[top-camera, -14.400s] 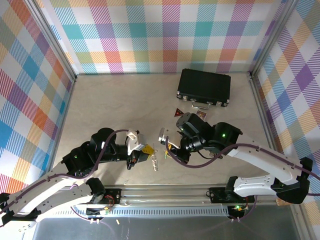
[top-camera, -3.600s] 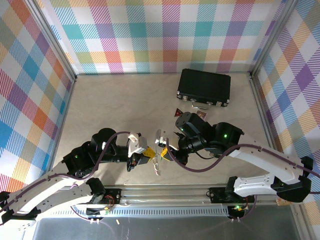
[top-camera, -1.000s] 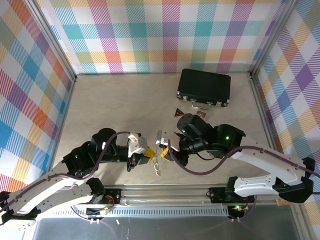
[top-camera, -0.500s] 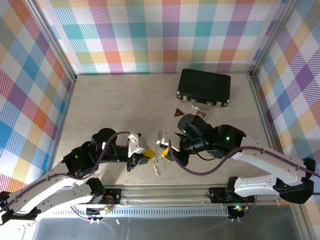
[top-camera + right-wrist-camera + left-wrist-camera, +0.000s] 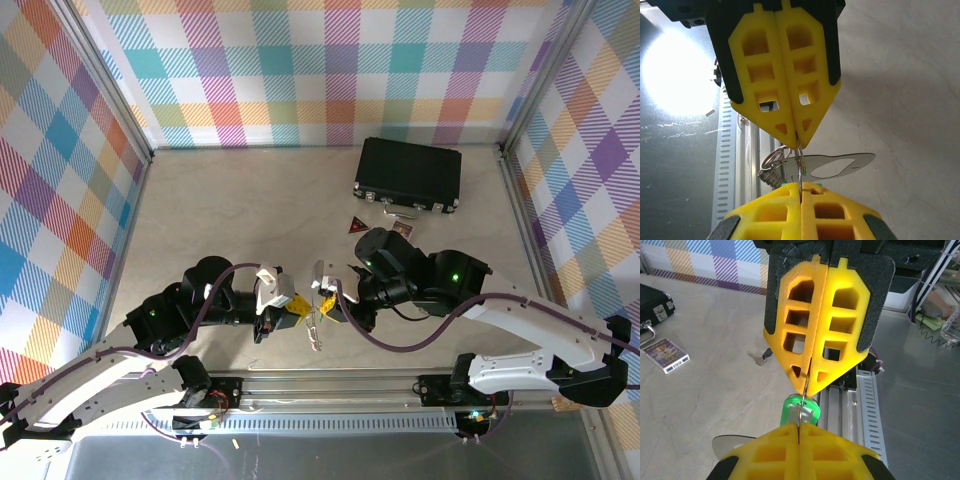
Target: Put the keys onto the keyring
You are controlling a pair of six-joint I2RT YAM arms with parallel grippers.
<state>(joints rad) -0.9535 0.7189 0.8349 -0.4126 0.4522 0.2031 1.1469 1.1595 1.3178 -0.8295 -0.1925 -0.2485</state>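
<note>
Close to the near edge of the bench [image 5: 230, 220], about midway along it, the two claws meet tip to tip above the surface. The left claw [image 5: 298, 322] is clenched, its yellow fingers [image 5: 785, 75] pressed flat together with a thin wire loop of the keyring [image 5: 781, 157] pinched at the seam. The rest of the keyring hangs below that tip: a bunched coil of pale links and a flat silvery tag [image 5: 840, 167] with cut-outs. From above, the bundle dangles between the claws toward the near edge.

The right claw [image 5: 326, 303] is clenched too, fingers [image 5: 817, 330] shut with no gap. The green key [image 5: 800, 411] sits at its tip in the narrow space between the two claws, and a silver loop crosses the key's green head. How deep the key goes into the seam cannot be told.

A little farther in, the black-headed key [image 5: 761, 358] lies flat on the bench, apart from both claws.

Beyond the right claw, a dark red triangular piece [image 5: 356, 226] and a small patterned card [image 5: 404, 229] lie near each other. Just behind them, near the far right corner, a closed black case [image 5: 408, 172] rests with its handle toward the card.
</note>
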